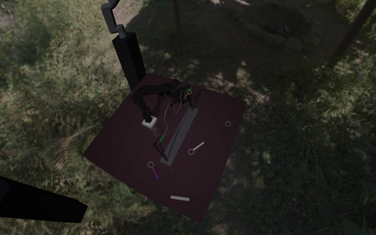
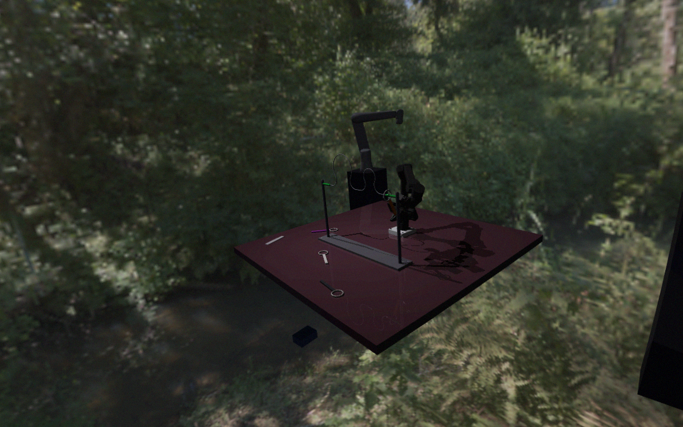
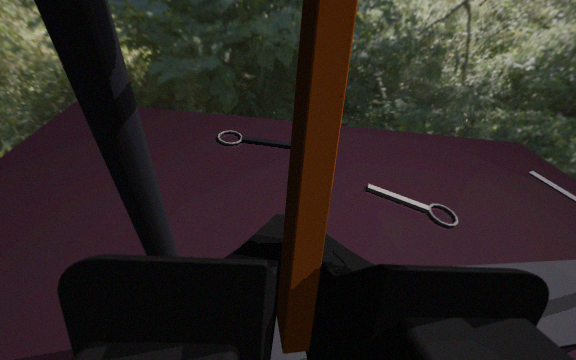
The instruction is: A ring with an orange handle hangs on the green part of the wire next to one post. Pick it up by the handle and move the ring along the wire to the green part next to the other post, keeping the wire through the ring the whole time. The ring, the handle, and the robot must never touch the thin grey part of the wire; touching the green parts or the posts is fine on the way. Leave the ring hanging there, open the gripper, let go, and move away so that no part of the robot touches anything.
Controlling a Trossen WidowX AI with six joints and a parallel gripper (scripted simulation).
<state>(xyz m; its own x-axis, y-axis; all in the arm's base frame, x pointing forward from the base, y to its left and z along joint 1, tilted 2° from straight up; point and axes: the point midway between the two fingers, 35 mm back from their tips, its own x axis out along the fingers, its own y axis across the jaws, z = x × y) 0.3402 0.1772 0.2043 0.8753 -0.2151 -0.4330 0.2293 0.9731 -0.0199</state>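
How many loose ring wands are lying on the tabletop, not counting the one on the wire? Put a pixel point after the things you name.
3: the purple-handled one (image 1: pixel 155 172) (image 2: pixel 319 230), beyond the purple-side post; the white-handled one (image 1: pixel 198 146) (image 2: pixel 325 258) (image 3: pixel 398 197) and black-handled one (image 1: pixel 224 130) (image 2: pixel 326 284) (image 3: pixel 266 143), both across the grey base plate (image 1: pixel 180 135) (image 2: pixel 365 251) (image 3: pixel 568 320) from the arm.
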